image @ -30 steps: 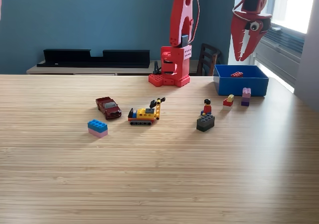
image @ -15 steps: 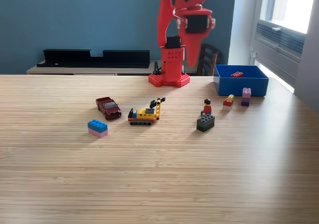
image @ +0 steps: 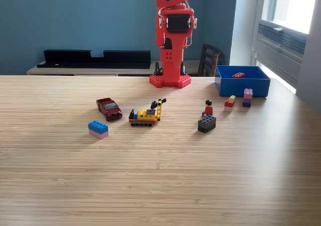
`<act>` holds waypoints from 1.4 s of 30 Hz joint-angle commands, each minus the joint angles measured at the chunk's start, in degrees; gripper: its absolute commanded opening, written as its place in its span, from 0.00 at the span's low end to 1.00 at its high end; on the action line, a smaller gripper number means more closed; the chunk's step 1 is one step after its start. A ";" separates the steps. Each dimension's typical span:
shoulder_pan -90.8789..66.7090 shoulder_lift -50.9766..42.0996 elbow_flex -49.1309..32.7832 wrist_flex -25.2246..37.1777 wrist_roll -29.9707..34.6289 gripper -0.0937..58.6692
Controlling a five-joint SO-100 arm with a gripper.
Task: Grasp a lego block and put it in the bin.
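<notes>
A wide wooden tabletop [image: 160, 186] fills the lower two thirds of the frame, with a blue wall behind it. At upper centre a red robot arm [image: 173, 30] is seen standing upright on its base, folded tall, its upper part cut off by the top edge. The fingers cannot be made out, so whether they are apart or together cannot be told; nothing is seen to be held.

At the right, just above mid-height, the blue bin [image: 243, 81] is set on the tabletop, its long axis running across the frame. One small red block [image: 238, 75] is seen lying inside it, near the back, its long axis tilted slightly up toward the right.

Just in front of the bin, a red-and-yellow block [image: 229, 102] and a pink-and-purple block [image: 248, 97] are placed near each other. Lower and toward centre, a small figure just behind a dark block [image: 206, 120] is found. At centre a yellow toy vehicle [image: 146, 115] is pointed along the frame's width; left of it a dark red toy car [image: 109, 108] is angled toward the lower right, and a blue-over-pink block [image: 98, 129] lies lower left.

The step in hand is judged to be the choosing of another block. The next move calls for the arm to be lowered over a loose block with the fingers spread.
</notes>
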 commanded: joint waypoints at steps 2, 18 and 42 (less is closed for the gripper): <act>1.41 0.88 -2.20 0.00 0.70 0.00; 0.35 0.88 -0.88 -7.21 -0.44 0.00; -25.05 1.85 12.83 -14.33 -12.22 0.10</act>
